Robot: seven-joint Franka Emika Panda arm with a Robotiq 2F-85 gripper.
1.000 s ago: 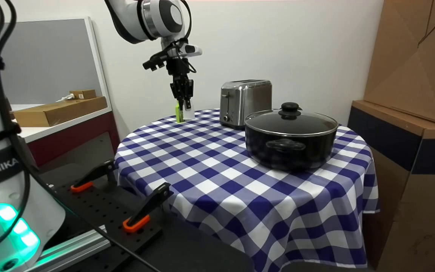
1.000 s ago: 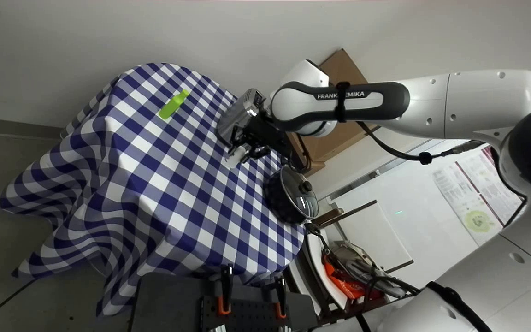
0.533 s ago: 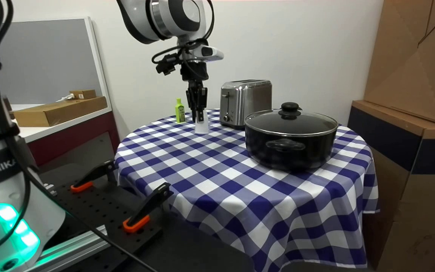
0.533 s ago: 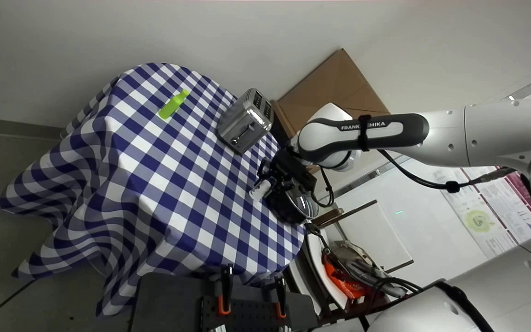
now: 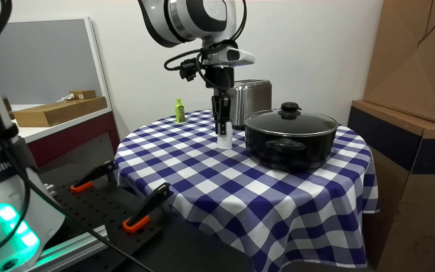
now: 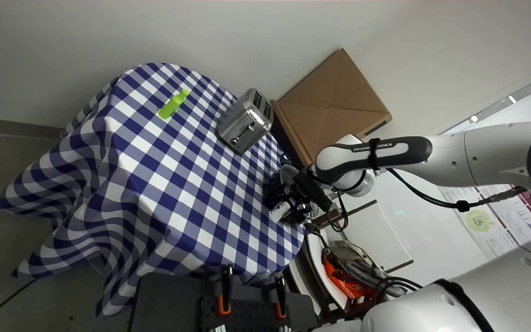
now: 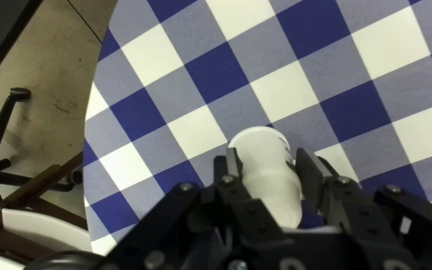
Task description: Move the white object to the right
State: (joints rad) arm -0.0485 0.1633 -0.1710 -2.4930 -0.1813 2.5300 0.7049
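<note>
The white object [image 5: 225, 141] is a small plain bottle, upright with its narrower top toward my gripper. In the wrist view the white object [image 7: 270, 183] sits between my two black fingers [image 7: 264, 159]. My gripper [image 5: 221, 130] is shut on it and carries it over the checked tablecloth, left of the black pot in that exterior view. Whether its base touches the cloth I cannot tell. In an exterior view the white object [image 6: 280, 211] appears in front of the pot, and the gripper [image 6: 289, 205] partly covers the pot.
The black pot [image 5: 291, 151] with a glass lid stands close to the right of the gripper. The silver toaster [image 5: 253, 102] stands behind it, also visible from above [image 6: 242, 124]. The green bottle [image 5: 180, 111] stands at the far edge of the checked table [image 5: 210, 189].
My gripper has carried the white object away from beside the green bottle, past the toaster, rightward and nearer the camera in an exterior view, up to the pot. Green bottle, toaster and pot stayed put.
</note>
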